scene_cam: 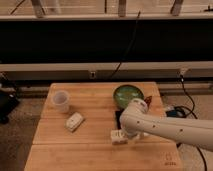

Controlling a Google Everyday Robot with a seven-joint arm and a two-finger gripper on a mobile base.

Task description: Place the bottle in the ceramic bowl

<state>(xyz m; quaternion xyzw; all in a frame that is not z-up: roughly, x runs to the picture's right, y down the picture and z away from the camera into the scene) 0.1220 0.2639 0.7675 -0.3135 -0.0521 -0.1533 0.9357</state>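
The bottle (pixel 117 136) is small and whitish and lies on its side on the wooden table (pixel 90 150), front of centre. The ceramic bowl (pixel 127 94), green inside, stands at the back right of the table. My white arm reaches in from the right. Its gripper (pixel 127 133) is down at the bottle's right end, right against it. The arm covers most of the black phone (pixel 118 116) between bowl and bottle.
A translucent white cup (pixel 61 100) stands at the back left. A whitish rounded block (pixel 74 121) lies left of centre. A small red-tipped object (pixel 149 100) sits beside the bowl. Cables (pixel 187 107) and a blue thing (pixel 172 111) lie off the table's right edge.
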